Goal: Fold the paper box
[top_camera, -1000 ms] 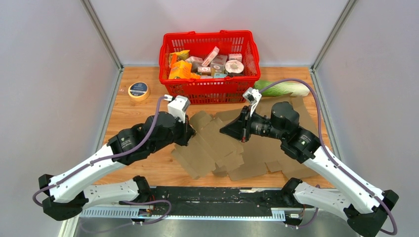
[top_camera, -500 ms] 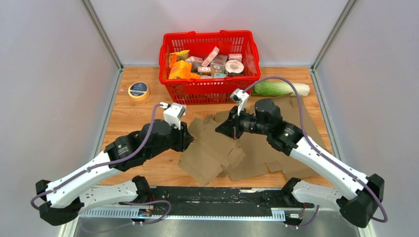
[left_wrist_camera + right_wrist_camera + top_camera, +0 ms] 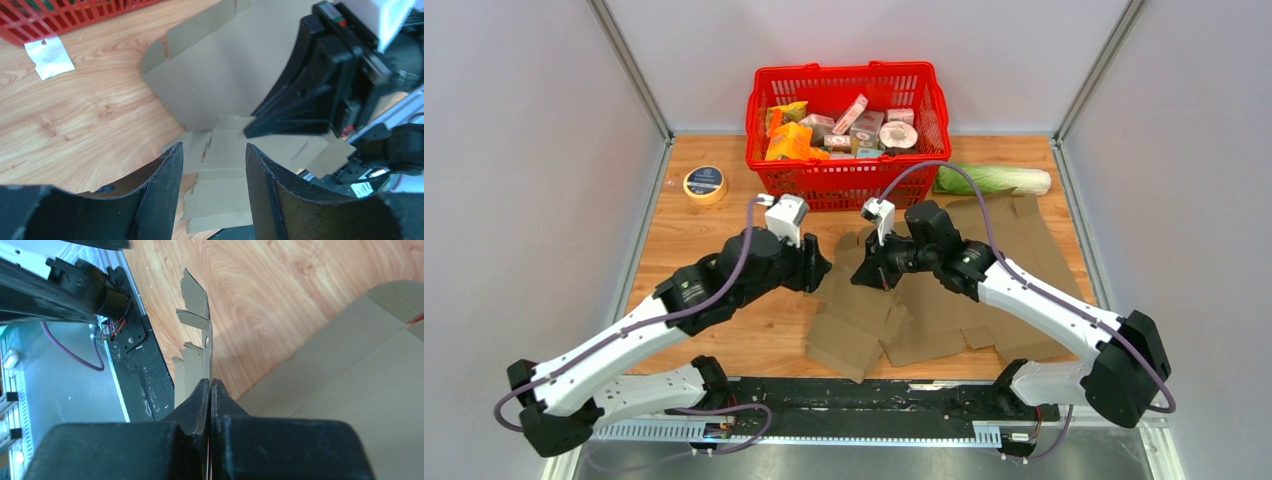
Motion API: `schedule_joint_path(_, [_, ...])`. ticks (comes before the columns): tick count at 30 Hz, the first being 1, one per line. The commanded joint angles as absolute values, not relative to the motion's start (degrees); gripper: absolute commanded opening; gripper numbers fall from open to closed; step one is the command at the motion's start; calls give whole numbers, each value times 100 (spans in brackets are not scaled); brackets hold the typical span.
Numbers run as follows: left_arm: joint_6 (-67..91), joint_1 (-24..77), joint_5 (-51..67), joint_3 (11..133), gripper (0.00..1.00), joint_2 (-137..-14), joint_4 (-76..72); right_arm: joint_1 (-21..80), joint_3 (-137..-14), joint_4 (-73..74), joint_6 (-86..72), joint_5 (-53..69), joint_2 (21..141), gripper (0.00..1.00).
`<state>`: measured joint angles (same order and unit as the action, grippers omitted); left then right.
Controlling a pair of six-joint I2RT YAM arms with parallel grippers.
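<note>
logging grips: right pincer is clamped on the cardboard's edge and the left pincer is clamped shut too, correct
Not quite. The left pincer is open, fingers apart, as the left wrist view shows. The right pincer is clamped on the cardboard edge.

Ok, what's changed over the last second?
The right gripper swung left, shut on an edge of the small cardboard blank, whose left side shifted rightward with it. The left gripper, open, edged right to meet it. The basket, tape roll, cabbage and large cardboard sheet stayed put.
</note>
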<state>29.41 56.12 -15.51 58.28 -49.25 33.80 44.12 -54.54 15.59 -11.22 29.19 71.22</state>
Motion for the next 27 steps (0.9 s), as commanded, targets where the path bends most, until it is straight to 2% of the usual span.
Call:
schedule_joint_path(1, [2795,5248,-977,5977,56,-5308,3041,4430,-5888,1388,-861,3471,7417,0])
schedule_joint_path(9, [2593,5168,-844,6047,39,-5633,3225,4474,-6047,1354,-914,3691,7699,0])
schedule_joint_path(27, [2259,5168,-1248,5907,34,-5722,3656,4535,-6258,1318,-888,3893,7963,0])
